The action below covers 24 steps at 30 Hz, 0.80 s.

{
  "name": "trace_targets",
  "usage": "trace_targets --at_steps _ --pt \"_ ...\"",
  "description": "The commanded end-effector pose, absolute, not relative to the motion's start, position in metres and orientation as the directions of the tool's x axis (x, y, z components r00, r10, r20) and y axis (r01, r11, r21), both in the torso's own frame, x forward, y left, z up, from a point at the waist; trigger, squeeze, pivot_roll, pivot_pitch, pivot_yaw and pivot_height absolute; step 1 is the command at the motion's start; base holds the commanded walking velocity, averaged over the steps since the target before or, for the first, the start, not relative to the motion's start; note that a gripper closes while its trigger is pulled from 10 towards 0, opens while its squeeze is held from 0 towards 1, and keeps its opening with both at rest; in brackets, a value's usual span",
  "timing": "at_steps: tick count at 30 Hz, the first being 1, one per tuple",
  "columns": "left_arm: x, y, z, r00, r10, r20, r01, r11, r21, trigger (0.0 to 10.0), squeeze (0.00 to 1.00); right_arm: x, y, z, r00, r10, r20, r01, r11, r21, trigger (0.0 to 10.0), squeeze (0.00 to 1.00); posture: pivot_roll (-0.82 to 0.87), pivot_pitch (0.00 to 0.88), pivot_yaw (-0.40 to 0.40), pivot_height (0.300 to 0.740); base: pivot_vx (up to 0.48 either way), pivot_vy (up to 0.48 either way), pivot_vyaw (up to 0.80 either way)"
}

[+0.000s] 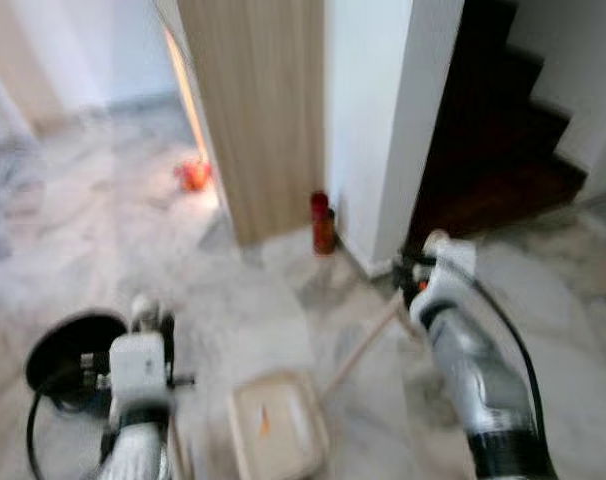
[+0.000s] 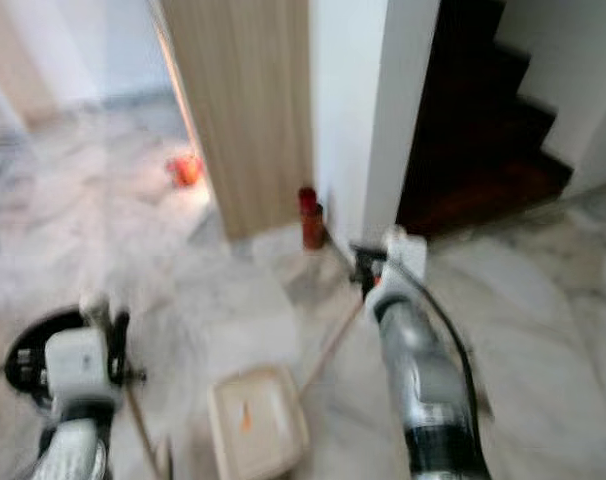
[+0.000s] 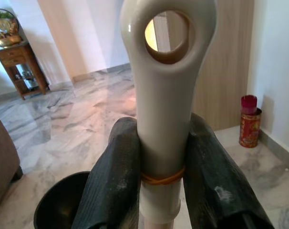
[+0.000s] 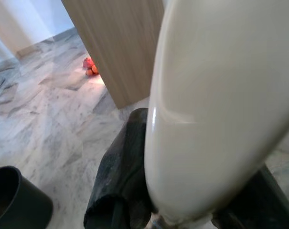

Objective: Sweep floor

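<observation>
left gripper point(image 3: 161, 179) clamps broom handle point(image 3: 166, 95); right gripper point(image 4: 182, 191) clamps dustpan handle point(image 4: 216, 105); marble floor point(image 1: 233, 300).

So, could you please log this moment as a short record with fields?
left gripper: shut on cream handle, the one with a hole in its end
right gripper: shut on second cream handle
dustpan: cream, on the floor between the arms, a small orange bit in it
bin: black, on the floor by the left arm
floor: pale marble
red can: upright at the foot of the wood panel
stairs: dark, ahead on the right
</observation>
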State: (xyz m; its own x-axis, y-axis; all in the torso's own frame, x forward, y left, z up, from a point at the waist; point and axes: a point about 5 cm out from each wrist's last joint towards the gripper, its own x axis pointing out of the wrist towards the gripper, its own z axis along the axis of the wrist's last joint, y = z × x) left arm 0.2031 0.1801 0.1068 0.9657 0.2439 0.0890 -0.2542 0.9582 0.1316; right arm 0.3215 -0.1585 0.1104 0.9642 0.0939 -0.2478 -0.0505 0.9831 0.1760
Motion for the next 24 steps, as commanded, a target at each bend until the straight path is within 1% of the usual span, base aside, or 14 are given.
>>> trace_targets --at_steps 1,15,19,24 --pt "0.2035 0.1845 0.1158 0.959 0.252 0.13 -0.27 0.951 0.151 10.0 0.0 0.326 -0.1524 0.1268 0.977 0.112 -0.183 -0.076 0.978 0.194 10.0 0.0 -0.22 0.0 0.049 0.74 0.0 0.345 0.0" --pt "0.2028 0.1855 0.1162 0.959 0.253 0.128 -0.271 0.95 0.154 10.0 0.0 0.3259 -0.1511 0.1275 0.977 0.121 -0.178 -0.087 0.979 0.184 10.0 0.0 -0.22 0.002 0.051 0.74 0.0 0.334 0.0" --pt "0.2029 0.1857 0.1163 0.959 0.253 0.128 -0.271 0.95 0.155 10.0 0.0 0.3257 -0.1503 0.1273 0.976 0.122 -0.181 -0.086 0.977 0.194 10.0 0.0 -0.22 0.003 0.052 0.74 0.0 0.332 0.61" --pt "0.2026 0.1857 0.1163 0.959 0.253 0.127 -0.271 0.95 0.156 10.0 0.0 0.3253 -0.1501 0.1273 0.976 0.123 -0.18 -0.085 0.976 0.201 10.0 0.0 -0.21 0.004 0.052 0.74 0.0 0.332 0.0"
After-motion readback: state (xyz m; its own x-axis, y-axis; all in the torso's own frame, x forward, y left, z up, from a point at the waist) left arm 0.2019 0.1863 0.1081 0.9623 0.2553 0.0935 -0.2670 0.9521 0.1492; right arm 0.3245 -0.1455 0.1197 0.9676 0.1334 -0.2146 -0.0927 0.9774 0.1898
